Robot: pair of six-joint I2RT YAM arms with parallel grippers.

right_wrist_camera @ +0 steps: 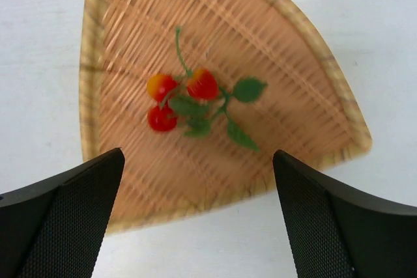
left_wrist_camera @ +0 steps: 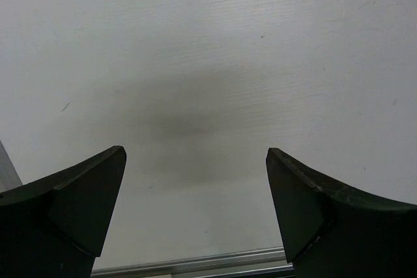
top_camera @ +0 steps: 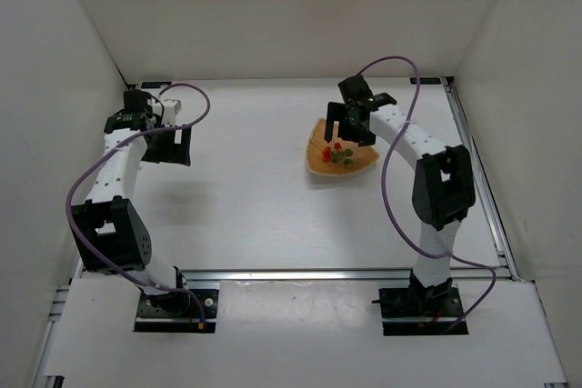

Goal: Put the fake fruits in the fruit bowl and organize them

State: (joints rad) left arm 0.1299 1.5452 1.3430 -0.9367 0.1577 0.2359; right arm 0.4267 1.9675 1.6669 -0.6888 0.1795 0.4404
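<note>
The fruit bowl [top_camera: 320, 162] is a woven tan rounded triangle on the table's right half; it fills the right wrist view [right_wrist_camera: 273, 37]. The fake fruits [top_camera: 338, 153], a small sprig of red and orange berries with green leaves and a thin stem [right_wrist_camera: 189, 102], lie inside it near the middle. My right gripper [top_camera: 350, 121] is open and empty, hovering above the bowl's far edge; in its wrist view [right_wrist_camera: 199, 180] the jaws stand wide apart over the bowl's rim. My left gripper [top_camera: 168, 147] is open and empty over bare table at the far left [left_wrist_camera: 195, 180].
White walls enclose the table on three sides. An aluminium rail [top_camera: 477, 170] runs along the right edge and another [top_camera: 336, 273] along the front by the arm bases. A rail edge shows under the left gripper [left_wrist_camera: 195, 264].
</note>
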